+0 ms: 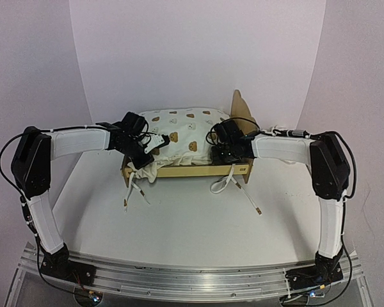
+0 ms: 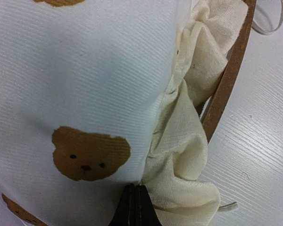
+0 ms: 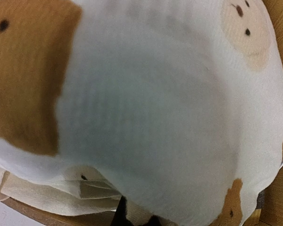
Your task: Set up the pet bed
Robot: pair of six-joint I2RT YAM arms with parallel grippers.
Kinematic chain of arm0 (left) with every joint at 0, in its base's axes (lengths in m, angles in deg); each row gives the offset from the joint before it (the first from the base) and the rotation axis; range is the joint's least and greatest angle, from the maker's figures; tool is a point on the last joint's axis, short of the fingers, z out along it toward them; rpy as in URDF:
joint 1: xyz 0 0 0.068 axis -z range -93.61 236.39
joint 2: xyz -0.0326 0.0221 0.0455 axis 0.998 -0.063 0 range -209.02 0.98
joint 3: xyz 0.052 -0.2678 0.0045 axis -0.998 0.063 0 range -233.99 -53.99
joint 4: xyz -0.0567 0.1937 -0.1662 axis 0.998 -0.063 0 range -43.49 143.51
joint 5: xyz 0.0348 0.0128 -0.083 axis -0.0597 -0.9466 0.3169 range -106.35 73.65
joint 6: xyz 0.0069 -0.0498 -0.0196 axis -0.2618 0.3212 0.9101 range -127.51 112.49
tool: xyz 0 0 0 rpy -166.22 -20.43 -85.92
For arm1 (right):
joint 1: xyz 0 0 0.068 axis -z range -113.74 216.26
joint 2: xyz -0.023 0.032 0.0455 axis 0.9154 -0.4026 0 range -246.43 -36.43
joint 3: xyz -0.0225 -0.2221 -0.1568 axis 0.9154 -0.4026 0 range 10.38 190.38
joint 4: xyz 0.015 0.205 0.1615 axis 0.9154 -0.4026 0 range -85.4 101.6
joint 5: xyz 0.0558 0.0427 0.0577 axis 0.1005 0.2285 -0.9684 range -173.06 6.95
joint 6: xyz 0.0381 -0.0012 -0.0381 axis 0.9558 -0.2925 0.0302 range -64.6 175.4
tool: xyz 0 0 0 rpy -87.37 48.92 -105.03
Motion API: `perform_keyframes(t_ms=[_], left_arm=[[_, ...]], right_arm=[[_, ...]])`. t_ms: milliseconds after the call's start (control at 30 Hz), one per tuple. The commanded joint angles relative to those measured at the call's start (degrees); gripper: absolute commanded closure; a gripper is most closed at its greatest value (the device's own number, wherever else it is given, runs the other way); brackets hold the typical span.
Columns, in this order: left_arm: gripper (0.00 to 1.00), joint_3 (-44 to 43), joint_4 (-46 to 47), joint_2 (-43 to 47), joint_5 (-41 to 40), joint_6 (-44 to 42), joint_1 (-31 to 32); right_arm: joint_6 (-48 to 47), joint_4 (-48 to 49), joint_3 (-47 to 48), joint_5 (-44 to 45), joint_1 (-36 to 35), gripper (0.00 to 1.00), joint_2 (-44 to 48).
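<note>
Both jaws closed tight; we cannot tell if cloth is pinched. Pet bed (image 1: 185, 170) sits on the worktop (image 1: 179, 220) between left jaws and right jaws, under the cushion (image 1: 185, 133), long axis running from one to the other; neither arm nearer.

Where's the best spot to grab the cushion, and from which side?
Probably pinch the bunched cream hem at the cushion's left-front corner, coming from the left with the left gripper. The folds there are thin and spill over the bed rail; the padded middle bulges too wide.
</note>
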Motion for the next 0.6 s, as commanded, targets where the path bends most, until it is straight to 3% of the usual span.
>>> perform_keyframes(t_ms=[0,233,433,567], left_arm=[[1.0,-2.7,-0.2,1.1,1.2,-0.5,-1.4],[1.0,-8.0,-3.8,2.3,4.3,-3.7,-5.5],[1.0,-8.0,-5.6,4.6,10.4,-5.7,-5.1],[0.8,-6.0,-5.1,4.3,10.3,-5.5,0.1]], right_arm=[[-0.7,0.4,-1.7,-6.5,2.1,1.0,6.7],[-0.5,0.4,-4.4,-17.1,3.8,1.0,13.3],[1.7,0.4,-4.2,-23.3,4.6,1.0,14.3],[3.7,0.5,-1.7,-26.3,4.6,1.0,12.8]])
